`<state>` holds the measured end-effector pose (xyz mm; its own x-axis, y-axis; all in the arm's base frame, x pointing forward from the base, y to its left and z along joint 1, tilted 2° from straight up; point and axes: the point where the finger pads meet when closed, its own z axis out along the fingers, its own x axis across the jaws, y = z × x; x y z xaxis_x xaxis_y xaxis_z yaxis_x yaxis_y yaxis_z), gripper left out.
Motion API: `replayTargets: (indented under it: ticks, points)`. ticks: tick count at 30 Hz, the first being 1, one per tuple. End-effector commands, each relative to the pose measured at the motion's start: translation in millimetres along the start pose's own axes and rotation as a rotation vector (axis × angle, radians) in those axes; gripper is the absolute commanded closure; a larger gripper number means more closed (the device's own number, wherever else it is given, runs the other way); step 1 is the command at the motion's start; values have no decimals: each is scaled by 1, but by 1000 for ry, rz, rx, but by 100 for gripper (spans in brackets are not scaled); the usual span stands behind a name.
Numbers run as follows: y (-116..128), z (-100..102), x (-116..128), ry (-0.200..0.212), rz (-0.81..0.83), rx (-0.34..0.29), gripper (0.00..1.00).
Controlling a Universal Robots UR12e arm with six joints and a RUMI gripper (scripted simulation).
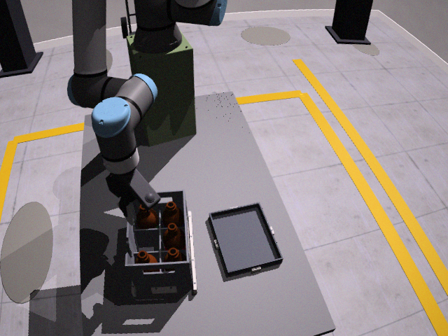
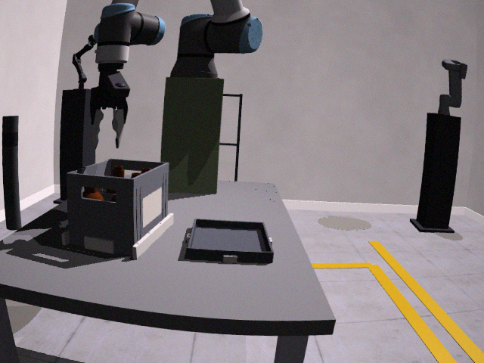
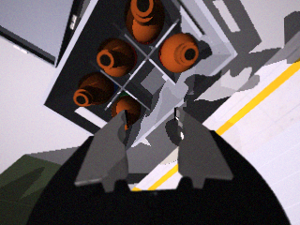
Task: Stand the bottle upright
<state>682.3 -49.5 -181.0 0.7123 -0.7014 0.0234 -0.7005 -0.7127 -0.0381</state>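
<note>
A dark grey crate (image 1: 159, 234) stands at the table's near left and holds several brown bottles, such as those at the back left (image 1: 146, 215) and front right (image 1: 173, 255); one middle left cell is empty. My gripper (image 2: 109, 134) hangs well above the crate's (image 2: 117, 206) back left corner, partly open with nothing between the fingers. In the wrist view the fingers frame the crate's edge, and the left finger partly covers one bottle (image 3: 127, 108). Other bottle mouths (image 3: 114, 57) show beyond. The black tray (image 1: 245, 239) lies to the right of the crate, with nothing on it.
A white bar (image 1: 191, 249) lies along the crate's right side, between crate and tray. The green robot pedestal (image 1: 162, 82) stands at the table's far end. Dark pillars stand on the floor around the table.
</note>
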Motion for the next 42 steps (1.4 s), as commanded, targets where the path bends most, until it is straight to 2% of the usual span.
replayTargets:
  ticks: [1,3,4,37,40,42]
  points:
    - [2,-6,-1,-3,1,-1,62]
    - [1,-7,-1,-2,1,-1,62]
    - [1,-7,-1,-2,1,-1,100]
    - [1,-6,-1,-3,1,-1,100]
    - [0,-6,-2,-3,1,-1,100]
    - [-13,-6,-16,-3,-1,-1,100]
